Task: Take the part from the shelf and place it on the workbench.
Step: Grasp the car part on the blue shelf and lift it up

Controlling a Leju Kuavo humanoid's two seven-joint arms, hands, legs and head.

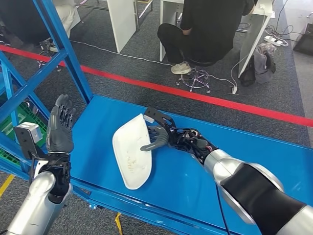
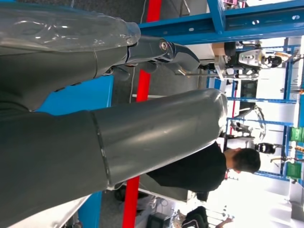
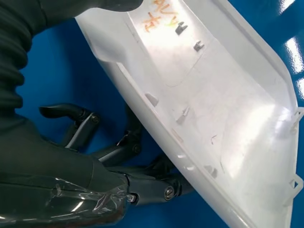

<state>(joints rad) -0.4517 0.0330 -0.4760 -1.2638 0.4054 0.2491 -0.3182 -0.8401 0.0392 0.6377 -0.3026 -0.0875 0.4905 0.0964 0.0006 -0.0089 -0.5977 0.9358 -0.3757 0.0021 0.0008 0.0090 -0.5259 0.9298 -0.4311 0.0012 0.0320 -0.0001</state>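
The white plastic part [image 1: 131,156] lies hollow side up on the blue workbench [image 1: 184,181], toward its left end. My right hand [image 1: 160,134] grips the part's right rim, thumb over the inside and fingers under the edge. The right wrist view shows the part [image 3: 222,95] close up, with orange writing and small clips inside, the dark fingers [image 3: 129,147] tucked beneath its rim over the blue workbench [image 3: 53,71]. My left hand [image 1: 60,125] is raised at the bench's left end, fingers straight up and apart, holding nothing. In the left wrist view the left hand [image 2: 107,142] looms large.
The blue shelf frame [image 1: 70,54] slants up at the left, with a green crate [image 1: 22,115] low behind it. Beyond the bench, a red floor line [image 1: 221,100] crosses grey carpet. A person [image 1: 207,24] sits on a stool [image 1: 195,78] at white desks.
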